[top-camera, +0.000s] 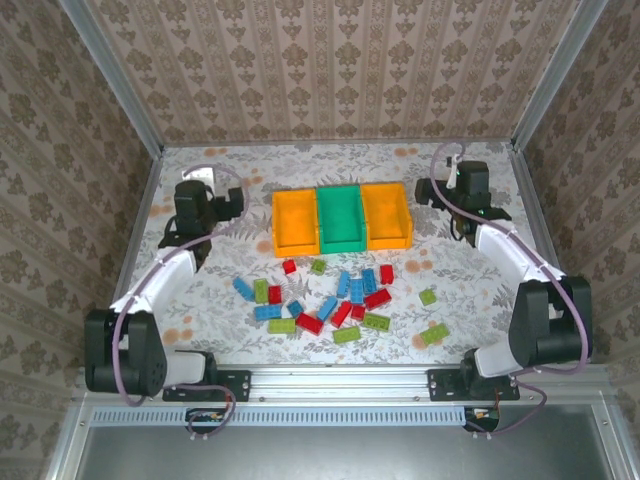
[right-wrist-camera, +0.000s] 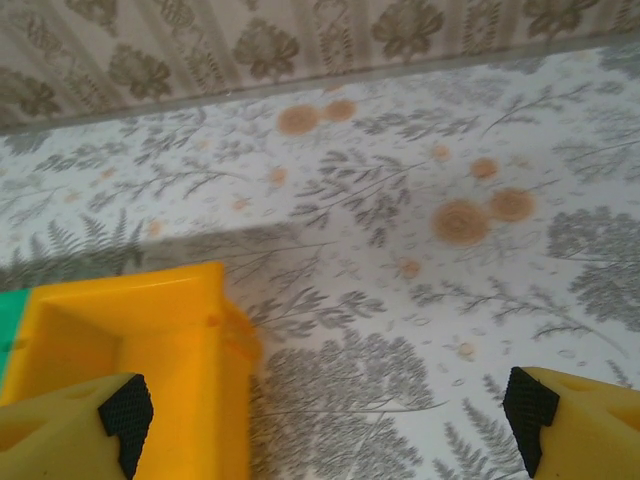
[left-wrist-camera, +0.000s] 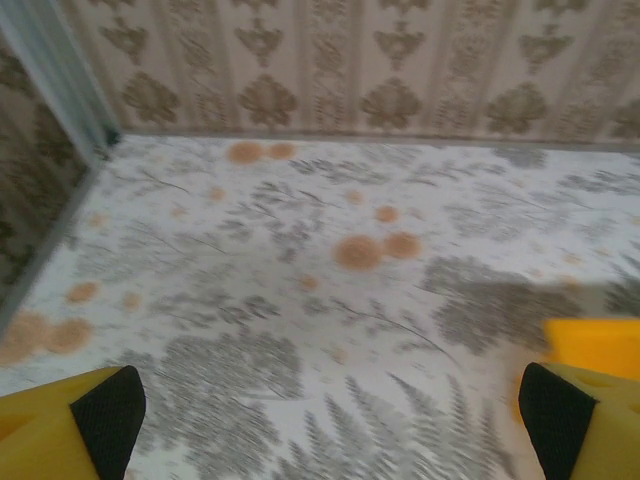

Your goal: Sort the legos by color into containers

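Three joined bins are set in a row at the far middle of the table: the left bin yellow, the green bin between, the right bin yellow. The legos are scattered on the table just near of the bins, with red, blue and green mixed together. Two green bricks are set apart to the right.

The left gripper is poised over bare table to the left of the bins. Its jaws are spread wide and nothing is grasped. A yellow corner of the left bin is caught at the right edge of its wrist view.

The right gripper is poised by the far right corner of the right bin. Its jaws are likewise spread wide and nothing is grasped. One fingertip is seen in front of that bin's wall, the other over bare table.
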Robot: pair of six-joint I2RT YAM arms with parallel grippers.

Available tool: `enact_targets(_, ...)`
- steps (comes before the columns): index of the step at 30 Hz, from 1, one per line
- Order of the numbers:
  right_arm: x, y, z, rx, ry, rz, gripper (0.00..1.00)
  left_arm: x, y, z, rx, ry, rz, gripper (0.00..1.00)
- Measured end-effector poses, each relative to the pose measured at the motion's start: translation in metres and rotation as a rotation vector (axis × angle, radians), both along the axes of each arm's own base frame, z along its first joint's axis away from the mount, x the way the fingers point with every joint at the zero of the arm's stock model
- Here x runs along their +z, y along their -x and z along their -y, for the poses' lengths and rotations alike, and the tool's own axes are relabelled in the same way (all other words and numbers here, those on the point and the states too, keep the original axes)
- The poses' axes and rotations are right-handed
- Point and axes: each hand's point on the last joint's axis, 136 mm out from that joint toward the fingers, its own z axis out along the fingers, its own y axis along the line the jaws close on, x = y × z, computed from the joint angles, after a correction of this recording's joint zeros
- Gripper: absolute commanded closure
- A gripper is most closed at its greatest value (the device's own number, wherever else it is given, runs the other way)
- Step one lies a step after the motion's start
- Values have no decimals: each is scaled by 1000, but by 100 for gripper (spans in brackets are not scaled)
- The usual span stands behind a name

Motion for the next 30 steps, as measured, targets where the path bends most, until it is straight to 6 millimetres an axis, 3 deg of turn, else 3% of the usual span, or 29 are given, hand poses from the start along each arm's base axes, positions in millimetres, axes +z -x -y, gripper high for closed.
enact_targets(2,-10,3,-16,31,-8,-62,7,-12,8,12,-23,35,-56,0)
enact_targets(6,-58,19,-43,83,2,-251,8,-48,26,26,-47,73,-205,0)
enact_targets(11,-95,26,-54,89,27,-424,14,-73,46,48,-106,93,-309,0)
enact_targets(15,-103,25,-55,70,36,-472,24,-83,56,60,-140,104,-352,0)
enact_targets(21,-111,24,-60,47,23,-506,60,-95,58,64,-138,116,-390,0)
enact_targets(27,-111,16,-70,40,37,-509,75,-103,59,63,-121,116,-415,0)
enact_targets(30,-110,13,-73,33,43,-509,78,-108,60,62,-116,110,-431,0)
